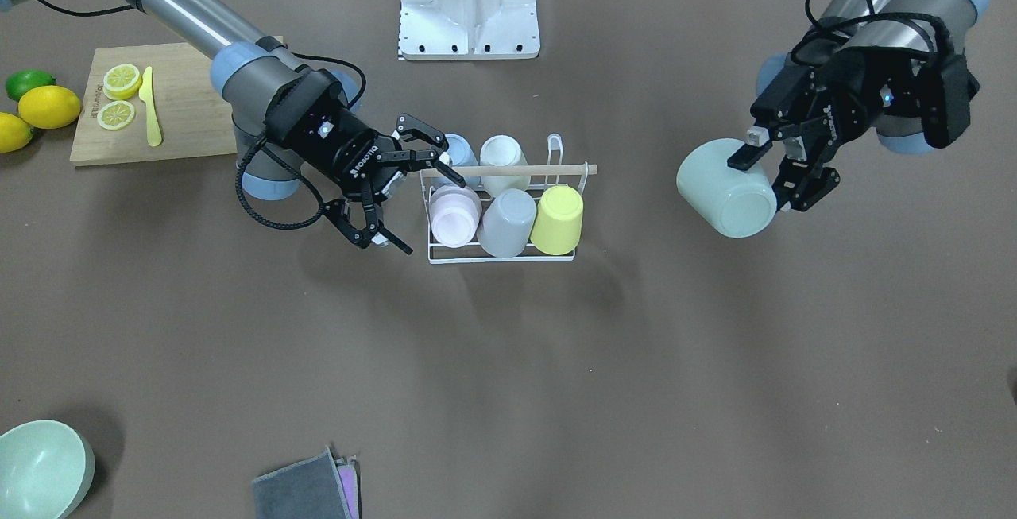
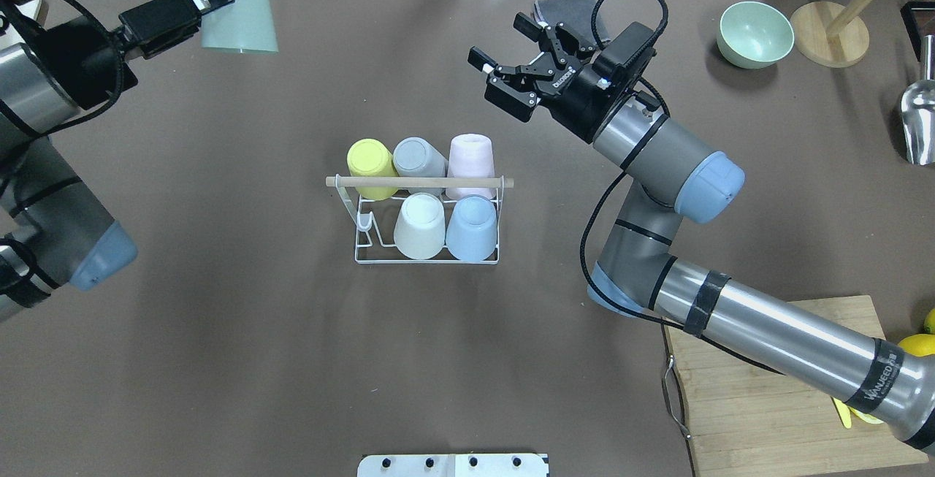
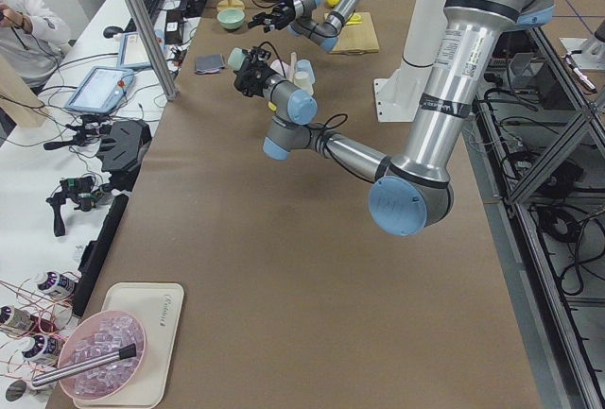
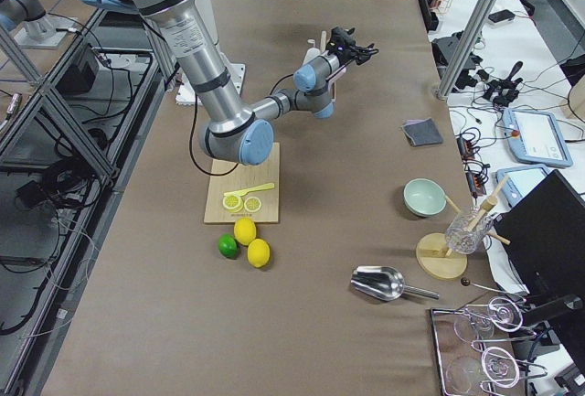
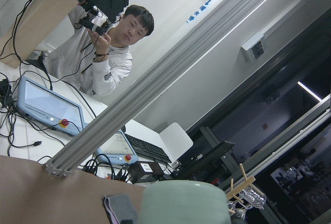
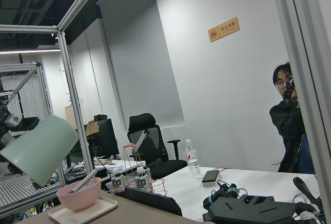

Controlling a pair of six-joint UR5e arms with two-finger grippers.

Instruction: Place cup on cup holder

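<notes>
The left gripper (image 1: 771, 177) has its 2 fingers clamped on 1 end of 1 mint-green cup (image 1: 727, 197). It holds the cup tilted and off the table, well to the left of the cup holder (image 2: 420, 182) and farther from the robot.

The holder is 1 white wire rack in the middle of the table, with 1 wooden rod (image 1: 508, 172) across its top. It carries 5 cups, all upside down, in 2 rows.
- **Far row:** 3 cups, from left to right yellow (image 2: 371, 163), grey (image 2: 418, 158) and pink (image 2: 471, 159).
- **Near row:** 2 cups, white (image 2: 420, 227) and, to its right, blue (image 2: 471, 229).

1 bare wire peg (image 2: 365, 225) stands at the left end of the near row.

The right gripper (image 2: 500, 44) has its jaws wide apart and holds nothing. It sits just beyond the rack's right end, on the far side near the pink cup. I cannot tell whether it touches the rod.

On the right, near the robot, lies 1 wooden board (image 1: 179, 106). On it are 2 lemon slices (image 1: 123, 80) and 1 yellow knife (image 1: 151, 110). Beside the board are 2 whole lemons (image 1: 49, 106) and 1 lime (image 1: 30, 83). At the far right edge stand 1 mint bowl (image 2: 756, 33) and 1 small stack of folded cloths (image 1: 306, 491).
</notes>
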